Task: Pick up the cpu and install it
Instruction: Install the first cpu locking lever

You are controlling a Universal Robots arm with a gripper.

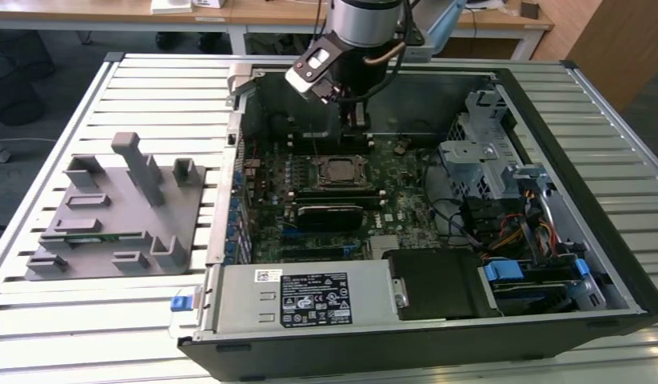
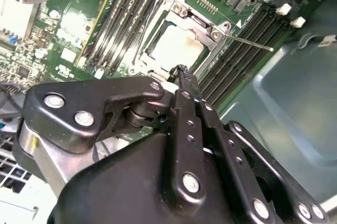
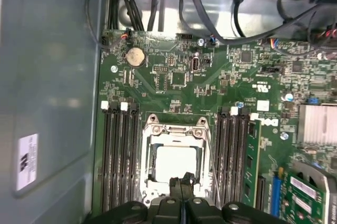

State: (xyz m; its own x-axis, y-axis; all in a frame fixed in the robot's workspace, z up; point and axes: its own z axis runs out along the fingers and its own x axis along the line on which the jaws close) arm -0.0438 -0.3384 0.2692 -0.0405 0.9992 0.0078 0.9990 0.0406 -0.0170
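Note:
The cpu (image 1: 337, 172) lies flat in the metal socket frame (image 3: 152, 129) on the green motherboard inside the open computer case (image 1: 616, 240). Its silver-grey top shows in both wrist views (image 2: 176, 45) (image 3: 176, 163). My gripper (image 1: 356, 122) hangs above the board just beyond the socket. Its two black fingers are pressed together with nothing between them, and the tips (image 3: 181, 182) (image 2: 182, 71) hover over the socket's edge, apart from the chip.
Rows of black memory slots (image 3: 118, 155) flank the socket, and a thin lever wire (image 2: 247, 42) juts out beside it. The drive cage (image 1: 488, 160) and cables fill the exterior view's right. A grey parts fixture (image 1: 115, 208) stands outside the case, on the exterior view's left.

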